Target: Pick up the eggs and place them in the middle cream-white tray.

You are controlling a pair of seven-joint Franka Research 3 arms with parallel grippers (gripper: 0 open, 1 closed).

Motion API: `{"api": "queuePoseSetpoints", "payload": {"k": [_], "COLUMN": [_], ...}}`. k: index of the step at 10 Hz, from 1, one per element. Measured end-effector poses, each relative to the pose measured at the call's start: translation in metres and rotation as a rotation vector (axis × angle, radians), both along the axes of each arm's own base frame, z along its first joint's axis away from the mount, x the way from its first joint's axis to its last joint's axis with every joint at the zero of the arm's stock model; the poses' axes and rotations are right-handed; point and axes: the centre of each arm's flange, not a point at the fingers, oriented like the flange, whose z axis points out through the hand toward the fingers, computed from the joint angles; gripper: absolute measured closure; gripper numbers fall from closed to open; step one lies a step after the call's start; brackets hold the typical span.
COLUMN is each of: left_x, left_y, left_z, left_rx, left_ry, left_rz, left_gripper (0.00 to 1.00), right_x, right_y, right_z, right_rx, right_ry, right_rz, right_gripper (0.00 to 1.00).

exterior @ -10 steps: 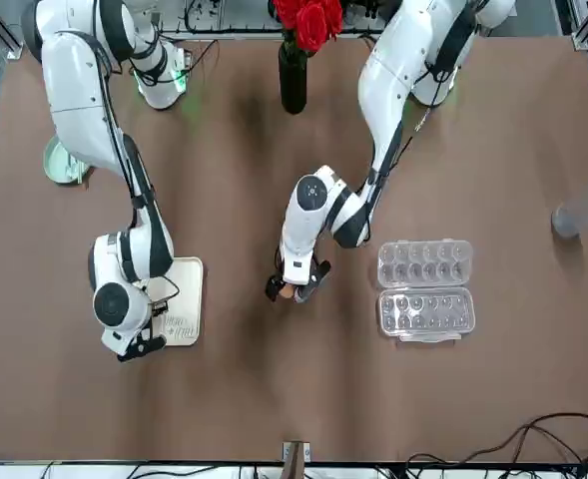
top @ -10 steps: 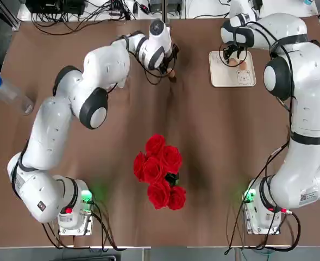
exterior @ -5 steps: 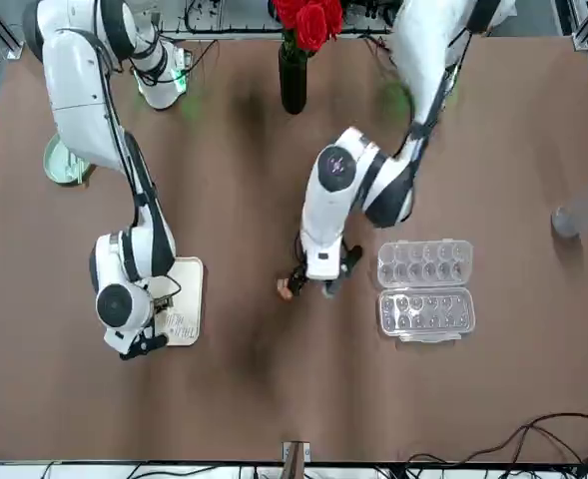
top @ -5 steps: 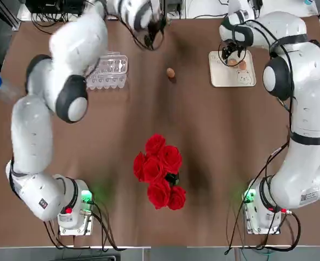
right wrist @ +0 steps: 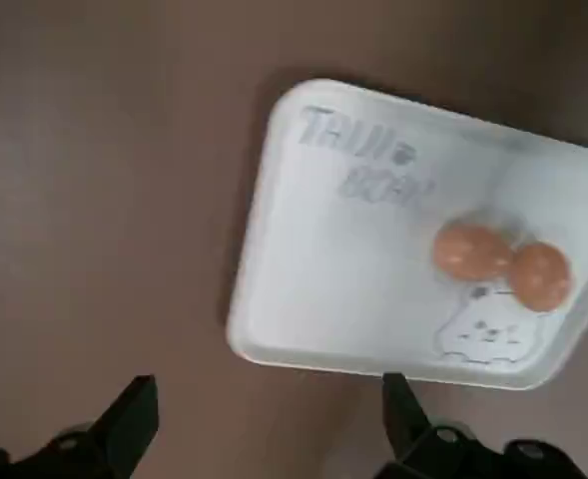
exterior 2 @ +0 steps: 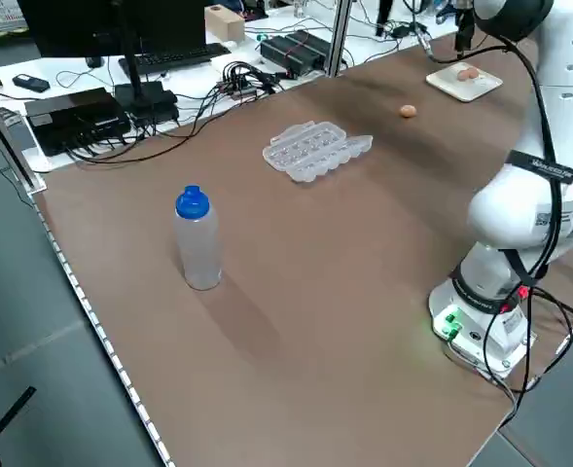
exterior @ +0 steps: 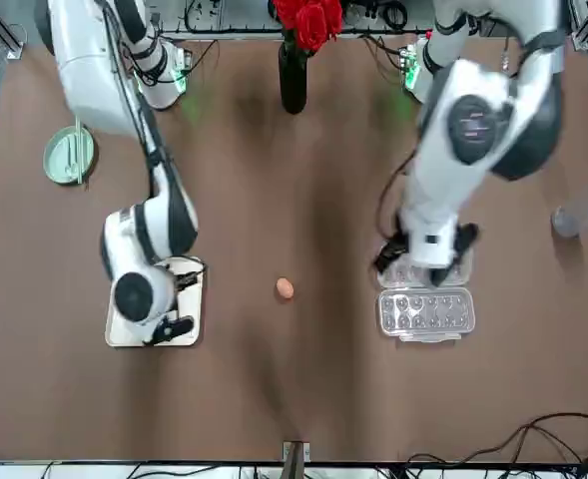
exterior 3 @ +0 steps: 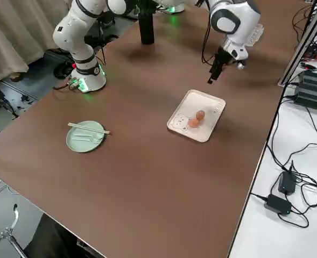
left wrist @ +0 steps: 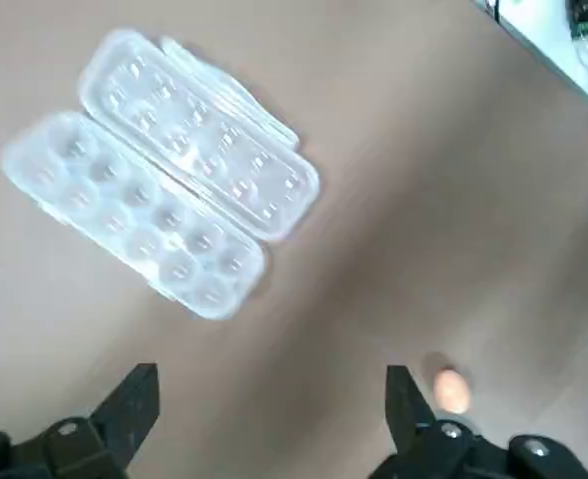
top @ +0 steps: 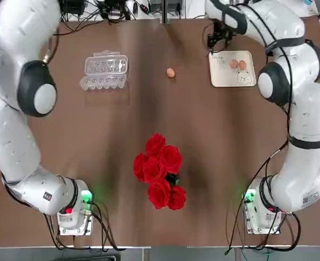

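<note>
Eggs: three showing, two (top: 238,64) touching each other and lying on the tray (top: 225,78), one egg (top: 170,72) sitting alone on the table between tray and carton (top: 104,71). Right gripper (exterior 3: 216,69) is hovering beside the tray, fingers wide, empty. Left gripper (exterior: 425,249) is hanging over the carton, fingers wide, empty.

Lone egg (exterior: 285,288) (mid-table), tray (exterior: 119,331) – carton (exterior: 425,311) flanking

Brown table (exterior 2: 296,292); grey floor (exterior 2: 33,370); possibly beige curtain (exterior 3: 13,32) behind.
</note>
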Motion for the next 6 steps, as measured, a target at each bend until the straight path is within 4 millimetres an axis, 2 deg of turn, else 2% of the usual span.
{"api": "queuePoseSetpoints", "payload": {"k": [1,3,4,6], "left_x": [0.000,-0.003,-0.004,-0.014], "left_y": [0.031,0.082,0.105,0.145], "left_z": [0.014,0.031,0.038,0.057], "left_rx": [-0.005,-0.008,-0.011,-0.016], "left_ry": [0.019,0.062,0.075,0.093], "left_rz": [-0.083,-0.252,-0.322,-0.395], "left_gripper": [0.00,0.00,0.00,0.00], "right_x": [-0.008,-0.029,-0.038,-0.055], "right_y": [0.045,0.128,0.154,0.179], "right_z": [0.001,-0.001,-0.010,-0.049], "right_rx": [0.016,0.077,0.096,0.091], "right_ry": [-0.081,-0.242,-0.284,-0.309], "right_rz": [-0.066,-0.225,-0.314,-0.478], "right_gripper": [0.00,0.00,0.00,0.00]}}
